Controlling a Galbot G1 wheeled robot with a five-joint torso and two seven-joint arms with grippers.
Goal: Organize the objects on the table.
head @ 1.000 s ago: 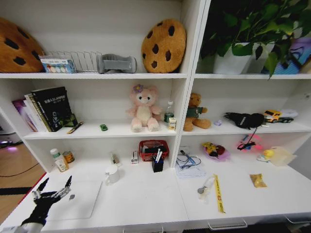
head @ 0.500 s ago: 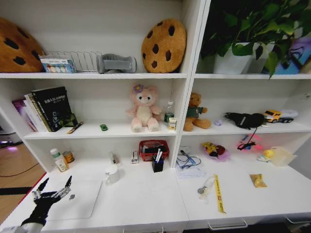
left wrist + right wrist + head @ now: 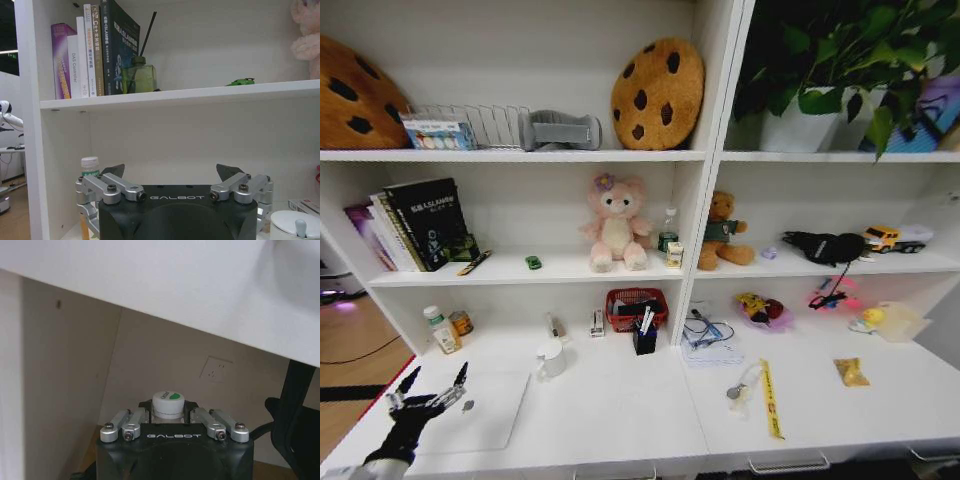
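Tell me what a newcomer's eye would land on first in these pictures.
Probably the big cookie cushion on the top shelf and the pink plush toy on the middle shelf below it. Next, the leafy plant at upper right. Low on the left, the left claw hovers open over the silver laptop on the table; the right claw grips a white-capped bottle.

The light is bright, even and soft. The white worktop [image 3: 620, 410] shows almost no shadows, only some shade under the shelves. The head view bends at its edges and is a little soft. In the right wrist view, the near white board at the top is blurred.
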